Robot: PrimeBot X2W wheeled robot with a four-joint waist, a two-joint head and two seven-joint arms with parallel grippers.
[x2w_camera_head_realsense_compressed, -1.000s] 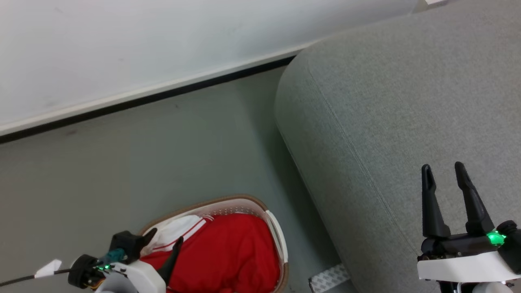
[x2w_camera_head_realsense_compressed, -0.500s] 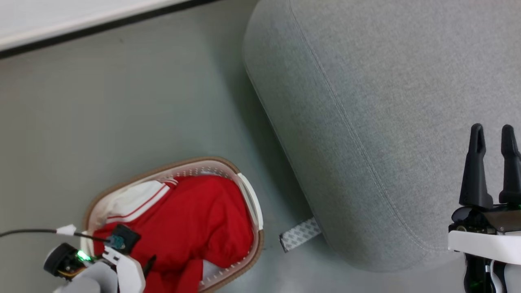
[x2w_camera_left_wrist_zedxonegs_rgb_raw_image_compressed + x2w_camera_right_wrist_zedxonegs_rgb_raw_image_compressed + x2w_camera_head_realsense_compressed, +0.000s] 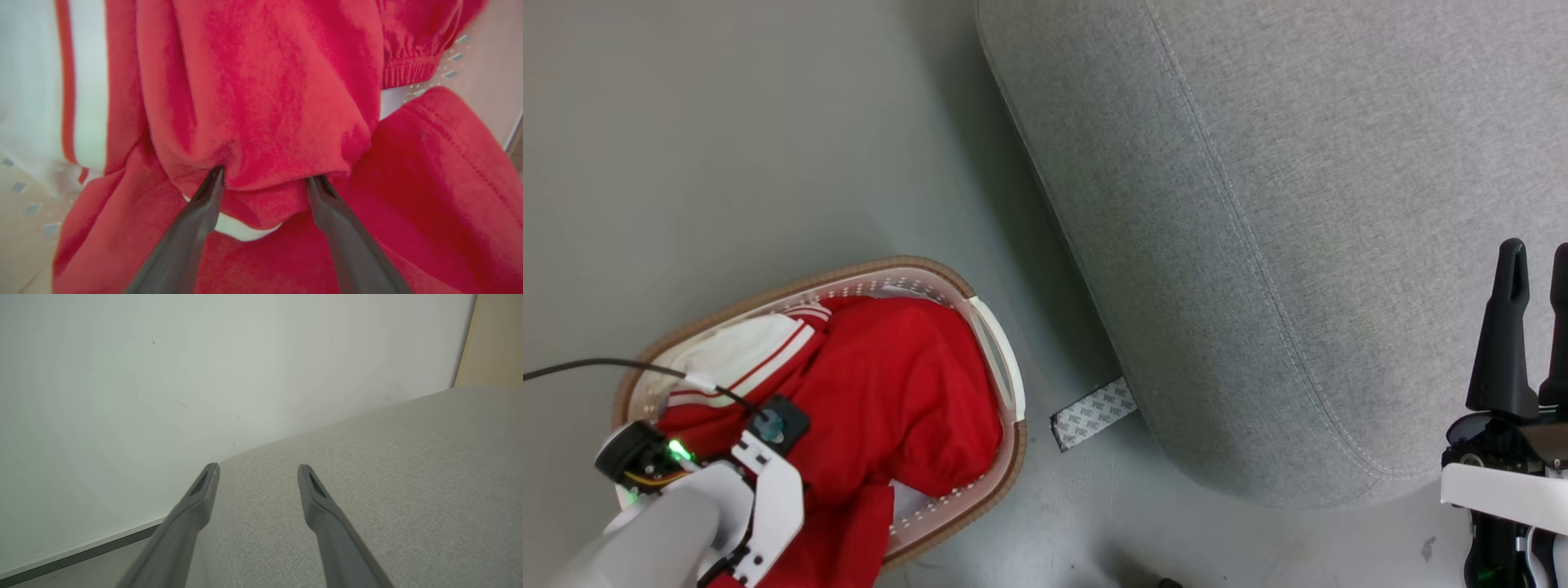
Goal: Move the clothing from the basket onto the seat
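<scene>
On the floor (image 3: 727,147), basket (image 3: 999,359) lies long axis seemingly toward seat (image 3: 1298,204); left tool (image 3: 265,181) gapes astride clothing (image 3: 898,384), right tool (image 3: 258,469) gapes empty.

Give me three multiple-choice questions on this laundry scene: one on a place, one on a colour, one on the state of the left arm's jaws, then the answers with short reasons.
1. In the head view, which side of the seat is the basket on? A left B right C behind
2. Main colour of the clothing? A blue B red C green
3. The left arm's jaws are: A shut on the basket's rim B open, tips against the clothing C open above the seat
Answers: 1 A, the basket stands lower left of the seat. 2 B, red fabric with white trim. 3 B, the left wrist view shows them apart, a red fold between the tips.
</scene>
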